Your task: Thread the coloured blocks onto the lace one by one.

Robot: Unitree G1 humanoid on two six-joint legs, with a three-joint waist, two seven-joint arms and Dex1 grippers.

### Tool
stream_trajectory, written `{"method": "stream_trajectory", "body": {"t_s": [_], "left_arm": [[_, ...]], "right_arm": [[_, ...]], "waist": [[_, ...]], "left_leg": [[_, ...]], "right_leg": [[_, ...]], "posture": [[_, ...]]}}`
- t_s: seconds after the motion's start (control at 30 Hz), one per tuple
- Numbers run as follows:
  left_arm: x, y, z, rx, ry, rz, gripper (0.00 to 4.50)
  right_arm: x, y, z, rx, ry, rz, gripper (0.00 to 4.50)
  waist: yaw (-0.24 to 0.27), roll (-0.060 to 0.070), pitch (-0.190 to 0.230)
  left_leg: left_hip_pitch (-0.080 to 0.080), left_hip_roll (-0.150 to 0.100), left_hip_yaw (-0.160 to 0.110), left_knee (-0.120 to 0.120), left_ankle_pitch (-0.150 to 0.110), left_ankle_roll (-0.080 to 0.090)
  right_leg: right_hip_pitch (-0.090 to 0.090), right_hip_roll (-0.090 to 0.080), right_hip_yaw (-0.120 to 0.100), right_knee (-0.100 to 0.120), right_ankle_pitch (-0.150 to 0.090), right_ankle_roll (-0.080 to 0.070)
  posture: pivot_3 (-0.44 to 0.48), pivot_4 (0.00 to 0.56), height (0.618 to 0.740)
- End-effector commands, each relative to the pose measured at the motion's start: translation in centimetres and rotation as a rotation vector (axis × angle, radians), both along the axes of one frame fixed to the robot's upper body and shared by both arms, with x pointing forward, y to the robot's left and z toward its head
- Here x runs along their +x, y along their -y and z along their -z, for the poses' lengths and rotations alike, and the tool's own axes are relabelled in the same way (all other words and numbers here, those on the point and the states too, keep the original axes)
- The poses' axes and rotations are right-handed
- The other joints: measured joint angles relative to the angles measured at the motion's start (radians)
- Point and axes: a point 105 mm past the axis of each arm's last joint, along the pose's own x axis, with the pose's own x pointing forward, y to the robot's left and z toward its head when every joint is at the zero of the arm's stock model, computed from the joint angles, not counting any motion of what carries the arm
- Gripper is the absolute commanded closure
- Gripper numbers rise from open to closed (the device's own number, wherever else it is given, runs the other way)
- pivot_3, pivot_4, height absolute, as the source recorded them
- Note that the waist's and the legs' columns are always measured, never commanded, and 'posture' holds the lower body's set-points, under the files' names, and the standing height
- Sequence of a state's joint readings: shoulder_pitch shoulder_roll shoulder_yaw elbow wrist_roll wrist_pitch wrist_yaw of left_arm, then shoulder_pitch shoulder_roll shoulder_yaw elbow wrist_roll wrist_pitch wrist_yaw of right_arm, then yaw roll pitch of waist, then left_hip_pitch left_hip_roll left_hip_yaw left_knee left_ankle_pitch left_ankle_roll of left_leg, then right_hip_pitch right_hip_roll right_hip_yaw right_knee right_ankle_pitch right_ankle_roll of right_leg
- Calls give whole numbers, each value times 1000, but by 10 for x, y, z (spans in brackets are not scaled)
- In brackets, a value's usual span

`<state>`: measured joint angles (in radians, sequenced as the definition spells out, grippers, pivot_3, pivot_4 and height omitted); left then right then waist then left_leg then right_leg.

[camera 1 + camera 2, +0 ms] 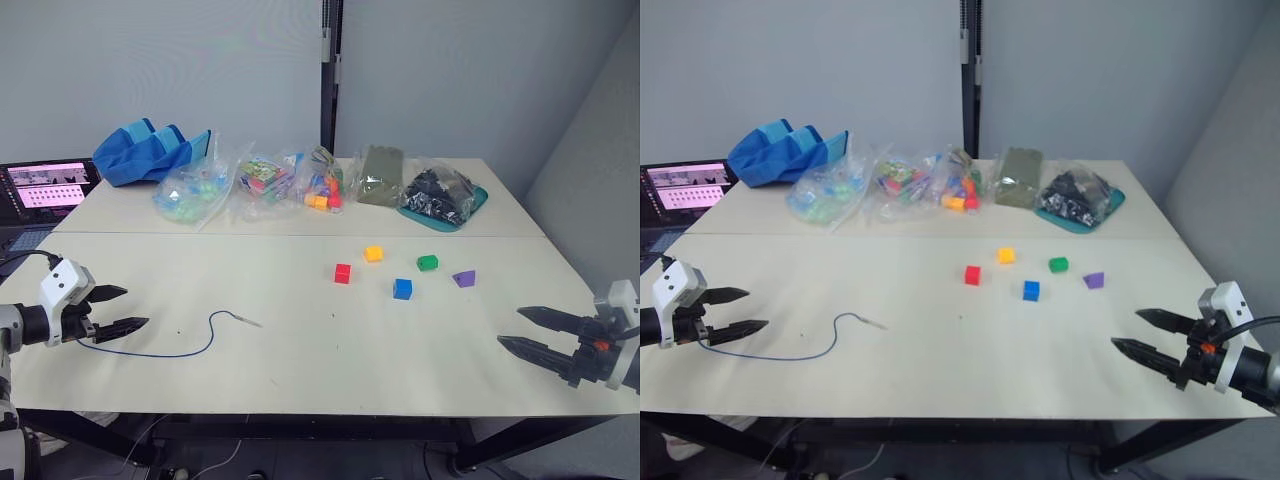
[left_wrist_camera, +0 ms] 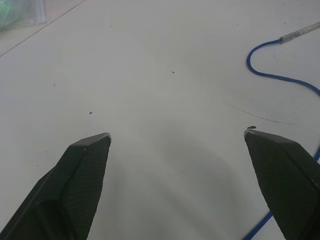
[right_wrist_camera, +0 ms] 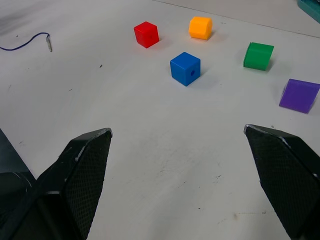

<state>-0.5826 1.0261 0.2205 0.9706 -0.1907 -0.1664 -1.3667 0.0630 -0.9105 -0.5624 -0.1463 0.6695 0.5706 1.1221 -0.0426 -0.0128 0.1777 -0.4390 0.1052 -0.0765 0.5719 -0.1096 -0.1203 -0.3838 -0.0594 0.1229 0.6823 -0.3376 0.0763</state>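
Blocks sit mid-table, nearer the right gripper, which is open and empty. Lace trails rightward from beside the open left gripper, tip pointing toward the blocks. Left wrist view: lace just beside one finger. Right wrist view: purple wedge closest, table bare around it.

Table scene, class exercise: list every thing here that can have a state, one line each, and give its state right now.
Lace: lying loose on the table, nothing threaded on it.
Red block: loose on the table.
Orange-yellow block: loose on the table.
Green block: loose on the table.
Blue block: loose, hole facing sideways.
Purple wedge: loose on the table.
Left gripper: open, empty.
Right gripper: open, empty.
Laptop: screen on.
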Motion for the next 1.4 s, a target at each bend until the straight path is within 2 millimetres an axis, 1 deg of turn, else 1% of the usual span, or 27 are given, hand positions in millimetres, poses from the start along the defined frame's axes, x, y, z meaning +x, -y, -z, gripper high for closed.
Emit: {"method": "stream_trajectory", "body": {"t_s": [0.03,0.17,0.4,0.47,0.5,0.6,0.7,0.8,0.87,0.93,0.97,1.1,1.2,1.4], "left_arm": [[-1,-5,-19,14,66,-6,0],[-1,0,-20,-8,85,12,0],[-2,1,-20,5,83,21,0],[-4,2,-18,12,73,31,0],[-4,3,-17,4,61,33,0],[-7,13,-13,-5,31,75,0],[-7,24,-16,3,72,121,0],[-6,36,-15,-25,82,158,0],[-4,46,-9,-27,61,207,0],[-1,56,-4,-13,49,247,0],[1,59,-3,-1,46,265,0],[9,75,-1,6,35,342,0],[21,89,2,31,21,389,0],[37,118,6,76,6,533,0]], "right_arm": [[1,1,-10,-25,40,-10,28],[3,-3,-13,-14,50,-25,28],[8,-12,-17,20,64,-52,28],[10,-20,-19,31,65,-84,28],[11,-24,-20,37,65,-102,28],[18,-54,-21,52,61,-223,28],[21,-74,-26,53,61,-307,28],[20,-94,-32,64,59,-395,28],[14,-119,-35,46,65,-496,28],[10,-137,-40,47,78,-560,28],[9,-143,-42,45,84,-579,28],[2,-156,-45,19,105,-628,28],[-6,-166,-48,-5,117,-653,28],[-17,-171,-48,-49,121,-630,28]], "waist": [[0,0,0],[0,0,0],[-2,0,0],[-2,0,0],[-2,0,0],[-6,0,0],[-3,0,0],[3,0,0],[4,0,0],[3,0,0],[5,0,0],[10,0,0],[14,0,0],[21,-1,0]], "left_leg": [[0,0,0,0,0,0],[0,0,0,0,0,0],[0,0,0,0,0,0],[0,0,0,0,0,0],[0,0,0,0,0,0],[0,0,0,0,0,0],[0,0,0,0,0,0],[0,0,0,1,0,0],[0,0,0,1,0,0],[0,0,0,1,0,0],[0,0,0,1,0,0],[0,0,-1,2,0,0],[0,0,-1,2,0,0],[0,0,-1,2,0,0]], "right_leg": [[0,0,0,0,0,0],[0,0,0,0,0,0],[0,0,0,0,0,0],[0,0,0,0,0,0],[0,0,0,0,0,0],[0,0,0,1,0,0],[0,0,0,2,0,0],[0,0,0,2,0,0],[0,0,0,2,0,0],[0,0,0,2,0,0],[0,0,0,2,0,0],[0,0,-1,2,0,0],[0,0,-1,2,0,0],[0,0,-1,2,0,0]], "posture": [[0,150,740],[0,150,740],[0,150,740],[0,150,740],[0,150,740],[0,150,740],[0,150,740],[0,150,740],[0,150,740],[0,150,740],[0,150,740],[0,150,740],[0,150,740],[0,150,740]]}}
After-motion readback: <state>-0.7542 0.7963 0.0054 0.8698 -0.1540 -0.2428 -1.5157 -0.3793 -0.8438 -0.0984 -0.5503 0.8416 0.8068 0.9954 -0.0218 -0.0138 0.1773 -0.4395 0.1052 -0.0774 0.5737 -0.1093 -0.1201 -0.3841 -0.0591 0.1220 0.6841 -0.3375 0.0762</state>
